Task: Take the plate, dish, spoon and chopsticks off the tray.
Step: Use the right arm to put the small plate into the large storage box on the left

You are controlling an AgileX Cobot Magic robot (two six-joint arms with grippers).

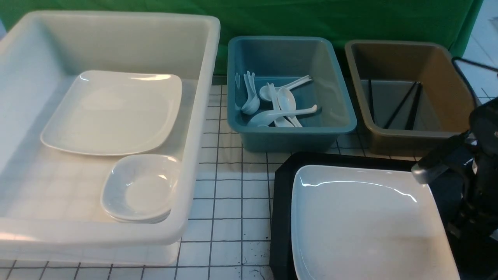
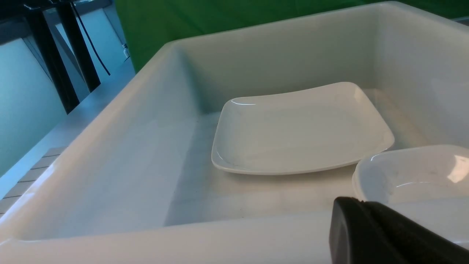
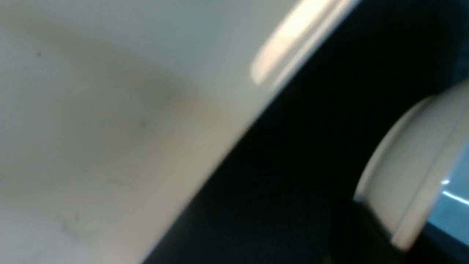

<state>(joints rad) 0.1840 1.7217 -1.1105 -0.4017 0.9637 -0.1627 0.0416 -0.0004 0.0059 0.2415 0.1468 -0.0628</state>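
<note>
Filling most of the tray (image 1: pixel 282 202), the plate (image 1: pixel 365 225) lies flat on it. The right gripper (image 1: pixel 424 173) hangs over the tray's far right part; it is closing on a white bowl. Left of the tray, the left gripper (image 2: pixel 366 234) is clenched at the white bin (image 1: pixel 78 237).

Green cloth (image 1: pixel 350 19) hung across the back, white gridded tabletop (image 1: pixel 229 186) spread below it, pale floor (image 1: pixel 482 58) showed far right
</note>
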